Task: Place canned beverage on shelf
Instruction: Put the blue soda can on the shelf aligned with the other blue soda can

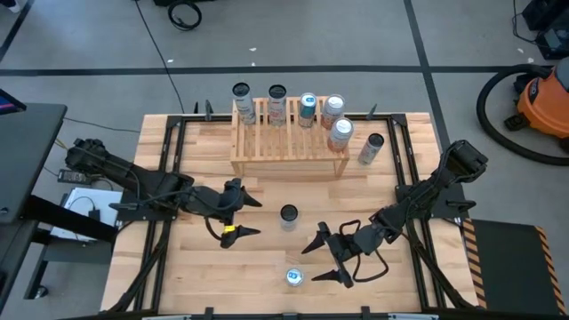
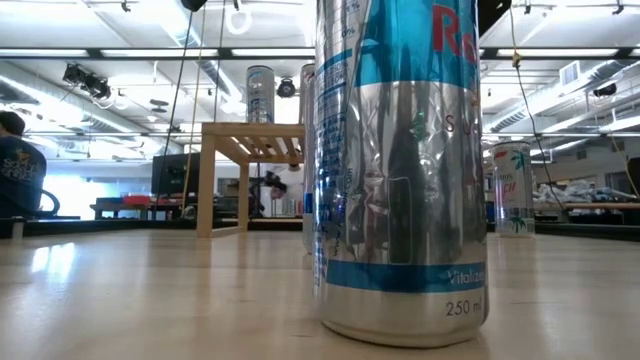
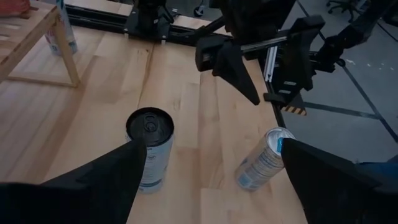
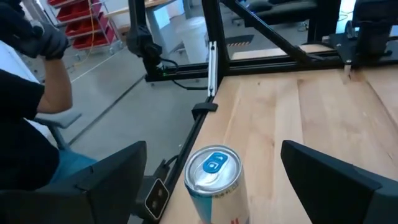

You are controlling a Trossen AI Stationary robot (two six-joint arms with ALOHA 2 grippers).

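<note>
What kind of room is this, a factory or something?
More likely a robotics lab or workshop: bare concrete floor, an orange shop vacuum, red parts bins, and a person seated beside the table.

A robotics lab: taped concrete floor around the table (image 1: 267, 191), an orange shop vacuum (image 1: 544, 100) beside it, red bins (image 4: 74, 15) beyond.
</note>
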